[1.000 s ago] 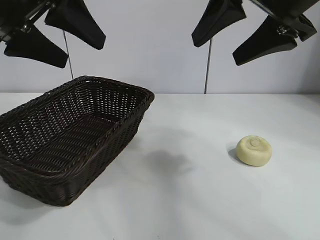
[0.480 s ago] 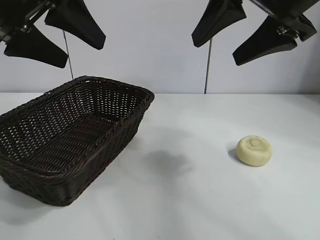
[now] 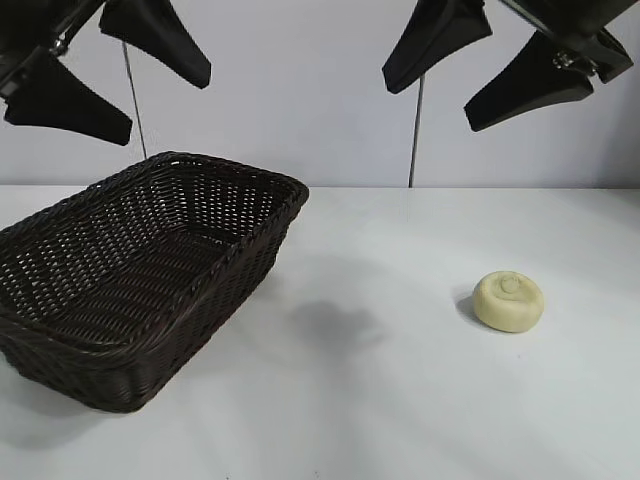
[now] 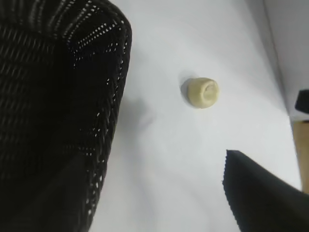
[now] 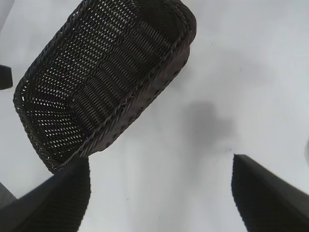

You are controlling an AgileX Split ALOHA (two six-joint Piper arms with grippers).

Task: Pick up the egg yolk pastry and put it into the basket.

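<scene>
The egg yolk pastry [image 3: 508, 301], a small pale yellow round bun, lies on the white table at the right; the left wrist view shows the pastry [image 4: 203, 93] too. At the left stands the dark brown wicker basket [image 3: 215, 300], with nothing in it. The same basket [image 4: 58, 96] fills one side of the left wrist view, and the basket [image 5: 145, 101] also appears in the right wrist view. My left gripper [image 3: 165, 108] [image 4: 154, 159] hangs open high above the basket's far end. High over the table's middle right, my right gripper [image 3: 430, 105] [image 5: 161, 158] is open and holds nothing.
The white table [image 3: 380, 400] spreads between basket and pastry. A pale wall with two thin vertical rods [image 3: 414, 140] closes the back.
My left gripper has turned slightly in place. The pastry, the basket and the right gripper have not moved.
</scene>
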